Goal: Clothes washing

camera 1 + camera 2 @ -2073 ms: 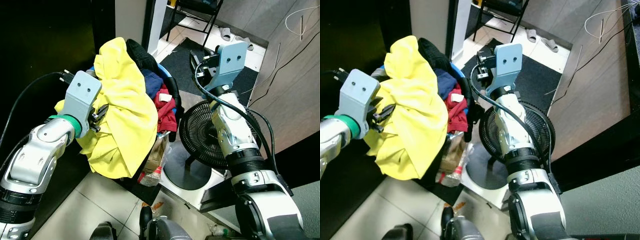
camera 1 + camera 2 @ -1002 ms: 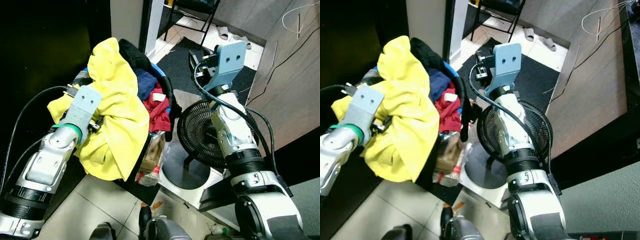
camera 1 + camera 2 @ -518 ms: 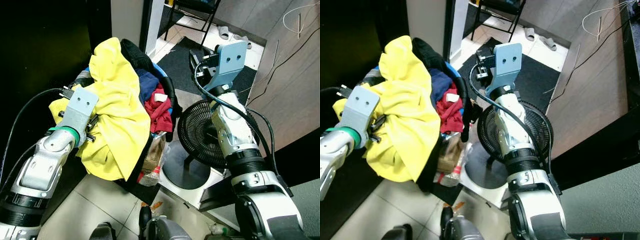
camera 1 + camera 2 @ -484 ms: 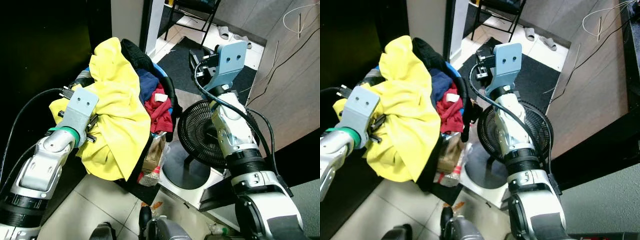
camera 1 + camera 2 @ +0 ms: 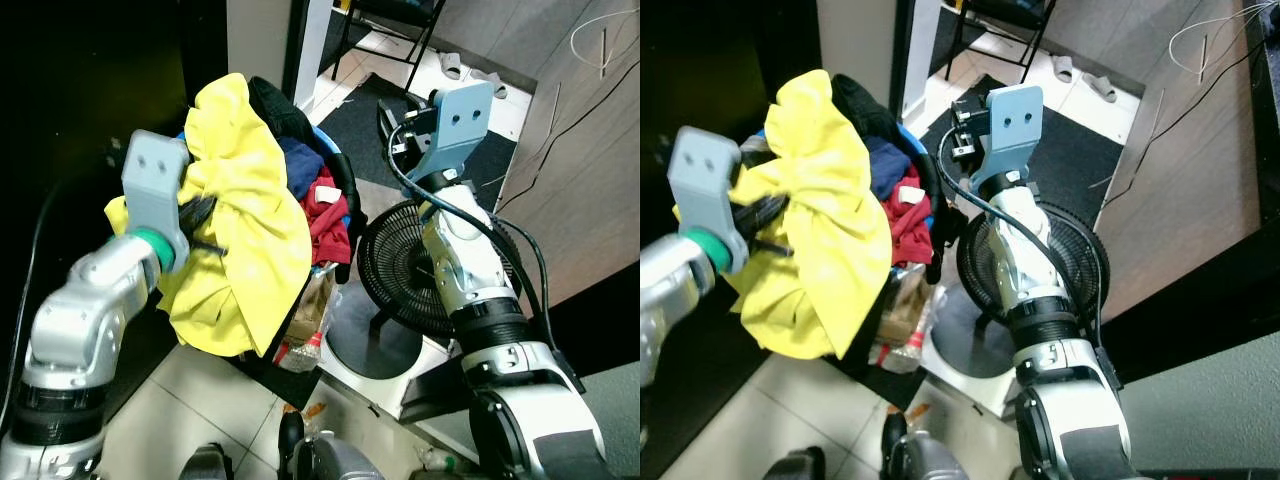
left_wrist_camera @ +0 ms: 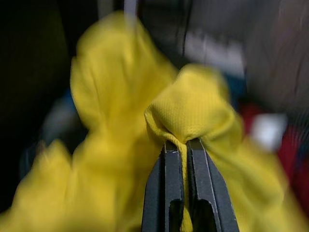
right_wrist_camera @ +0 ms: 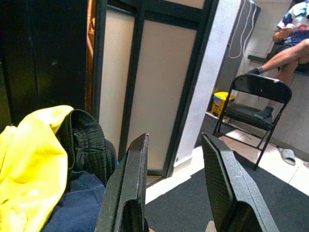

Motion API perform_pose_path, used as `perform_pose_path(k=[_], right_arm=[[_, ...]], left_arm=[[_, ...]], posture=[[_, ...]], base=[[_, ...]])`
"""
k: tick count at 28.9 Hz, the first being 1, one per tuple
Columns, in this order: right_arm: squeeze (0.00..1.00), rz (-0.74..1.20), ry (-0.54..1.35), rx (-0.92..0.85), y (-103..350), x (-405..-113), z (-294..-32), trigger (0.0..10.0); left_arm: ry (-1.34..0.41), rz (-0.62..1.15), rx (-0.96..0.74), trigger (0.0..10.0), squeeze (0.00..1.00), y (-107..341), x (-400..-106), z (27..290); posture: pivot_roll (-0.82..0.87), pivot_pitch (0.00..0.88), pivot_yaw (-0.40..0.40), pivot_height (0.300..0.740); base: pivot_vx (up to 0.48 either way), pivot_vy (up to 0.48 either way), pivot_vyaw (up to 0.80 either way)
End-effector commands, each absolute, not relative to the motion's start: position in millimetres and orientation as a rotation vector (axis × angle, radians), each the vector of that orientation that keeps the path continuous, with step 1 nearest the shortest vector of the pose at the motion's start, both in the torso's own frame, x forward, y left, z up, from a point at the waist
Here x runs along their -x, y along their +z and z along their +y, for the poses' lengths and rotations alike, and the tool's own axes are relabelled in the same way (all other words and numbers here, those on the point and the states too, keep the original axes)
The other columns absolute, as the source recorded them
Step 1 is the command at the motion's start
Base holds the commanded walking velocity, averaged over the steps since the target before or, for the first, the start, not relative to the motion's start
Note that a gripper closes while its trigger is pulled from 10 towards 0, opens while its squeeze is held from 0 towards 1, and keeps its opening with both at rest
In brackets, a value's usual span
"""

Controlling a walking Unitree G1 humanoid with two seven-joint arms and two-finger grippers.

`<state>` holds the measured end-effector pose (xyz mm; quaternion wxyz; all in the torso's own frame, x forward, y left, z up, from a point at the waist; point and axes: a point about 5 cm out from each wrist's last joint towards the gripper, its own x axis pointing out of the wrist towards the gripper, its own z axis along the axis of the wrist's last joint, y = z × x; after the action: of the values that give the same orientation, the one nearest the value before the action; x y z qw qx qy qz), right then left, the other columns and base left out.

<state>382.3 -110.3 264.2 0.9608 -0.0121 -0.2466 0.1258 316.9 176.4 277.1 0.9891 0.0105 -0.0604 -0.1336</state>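
Pale floor tiles (image 5: pixel 190 400) run under my view, with one dark mat (image 5: pixel 395 125) further out by a doorway. I count one laundry basket (image 5: pixel 338 165), heaped high, just beside my left gripper (image 5: pixel 205 228). That gripper is pinched tight on a fold of the one yellow garment (image 5: pixel 240 250); in the left wrist view the two fingers (image 6: pixel 170 183) sit almost together with yellow cloth squeezed between them. The garment drapes down from the gripper over the near side of the basket. Beyond it in the pile I see one black piece (image 5: pixel 275 110), one dark blue piece (image 5: pixel 305 155) and one red piece (image 5: pixel 325 215).

My right gripper (image 7: pixel 176 183) is raised, well apart from the basket and holding nothing, its two fingers spread wide. One black floor fan (image 5: pixel 415 265) stands below that arm. Ahead of the right gripper I see one folding chair (image 7: pixel 253 96), and one seated person (image 7: pixel 294 43) behind it.
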Motion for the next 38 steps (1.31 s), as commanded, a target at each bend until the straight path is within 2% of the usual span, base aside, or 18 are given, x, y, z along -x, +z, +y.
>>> perform_pose_path(k=[1, 2, 4, 6, 7, 8, 10, 13, 19, 21, 23, 29, 32, 34, 35, 36, 37, 38], right_arm=[[0.00, -0.496, 0.235, 0.011, 263, -382, -114, 10.0], [0.00, -0.496, 0.235, 0.011, 263, -382, -114, 10.0], [0.00, -0.517, 0.219, -0.005, 268, -380, -114, 10.0], [0.00, -0.517, 0.219, -0.005, 268, -380, -114, 10.0], [0.00, -0.526, 0.211, -0.010, 270, -380, -114, 10.0], [0.00, -0.526, 0.211, -0.010, 270, -380, -114, 10.0], [0.00, -0.564, 0.190, -0.018, 279, -377, -119, 10.0], [0.00, -0.577, 0.184, -0.020, 282, -376, -121, 10.0], [0.00, -0.584, 0.181, -0.021, 284, -376, -123, 10.0], [0.00, -0.574, 0.192, -0.020, 281, -375, -120, 10.0], [0.00, -0.568, 0.197, -0.018, 279, -375, -119, 10.0], [0.00, -0.562, 0.198, -0.013, 278, -374, -119, 10.0], [0.00, -0.562, 0.198, -0.013, 278, -374, -119, 10.0], [0.00, -0.560, 0.198, -0.012, 278, -374, -120, 10.0], [0.00, -0.559, 0.199, -0.012, 278, -374, -119, 10.0], [0.00, -0.558, 0.201, -0.012, 278, -374, -118, 10.0], [0.00, -0.558, 0.203, -0.010, 278, -374, -118, 10.0], [0.00, -0.558, 0.203, -0.010, 278, -374, -118, 10.0]], left_arm=[[-0.247, -0.247, 0.042, 10.0, 0.00, 304, -315, 176], [-0.247, -0.247, 0.042, 10.0, 0.00, 304, -315, 176], [-0.229, -0.497, 0.045, 10.0, 0.00, 360, -308, 172], [-0.229, -0.497, 0.045, 10.0, 0.00, 360, -308, 172], [-0.229, -0.588, 0.028, 10.0, 0.00, 380, -302, 170], [-0.229, -0.588, 0.028, 10.0, 0.00, 380, -302, 170], [-0.253, -0.783, -0.015, 10.0, 0.00, 416, -282, 169], [-0.273, -0.809, -0.019, 10.0, 0.00, 419, -276, 170], [-0.336, -0.608, -0.081, 10.0, 0.00, 379, -285, 162], [-0.314, -0.311, -0.292, 10.0, 0.00, 308, -302, 165], [-0.332, -0.121, -0.392, 10.0, 0.00, 266, -305, 172], [-0.385, 0.044, -0.430, 10.0, 0.00, 238, -301, 178], [-0.385, 0.044, -0.430, 10.0, 0.00, 238, -301, 178], [-0.379, 0.077, -0.459, 10.0, 0.00, 231, -301, 181], [-0.309, 0.123, -0.450, 10.0, 0.00, 224, -309, 189], [-0.266, 0.155, -0.448, 10.0, 0.03, 218, -314, 194], [-0.258, 0.185, -0.443, 10.0, 1.00, 213, -316, 196], [-0.258, 0.185, -0.443, 10.0, 1.00, 213, -316, 196]], posture=[[0.13, 0.139, -0.102, 0.740], [0.13, 0.139, -0.102, 0.740], [0.13, 0.133, -0.098, 0.740], [0.13, 0.133, -0.098, 0.740], [0.13, 0.132, -0.097, 0.740], [0.13, 0.132, -0.097, 0.740], [0.12, 0.126, -0.091, 0.740], [0.12, 0.124, -0.091, 0.740], [0.13, 0.126, -0.095, 0.740], [0.13, 0.132, -0.097, 0.740], [0.12, 0.134, -0.099, 0.740], [0.12, 0.136, -0.098, 0.740], [0.12, 0.136, -0.098, 0.740], [0.12, 0.137, -0.098, 0.740], [0.12, 0.138, -0.100, 0.740], [0.12, 0.138, -0.099, 0.740], [0.12, 0.139, -0.098, 0.740], [0.12, 0.139, -0.098, 0.740]], base=[[0.000, 0.000, 0.00], [0.000, 0.000, 0.00], [0.000, 0.000, 0.00], [0.000, 0.000, 0.00], [0.000, 0.000, 0.00], [0.000, 0.000, 0.00], [0.000, 0.000, 0.00], [0.000, 0.000, 0.00], [0.000, 0.000, 0.00], [0.000, 0.000, 0.00], [0.000, 0.000, 0.00], [0.000, 0.000, 0.00], [0.000, 0.000, 0.00], [0.000, 0.000, 0.00], [0.000, 0.000, 0.00], [0.000, 0.000, 0.00], [0.000, 0.000, 0.00], [0.000, 0.000, 0.00]])
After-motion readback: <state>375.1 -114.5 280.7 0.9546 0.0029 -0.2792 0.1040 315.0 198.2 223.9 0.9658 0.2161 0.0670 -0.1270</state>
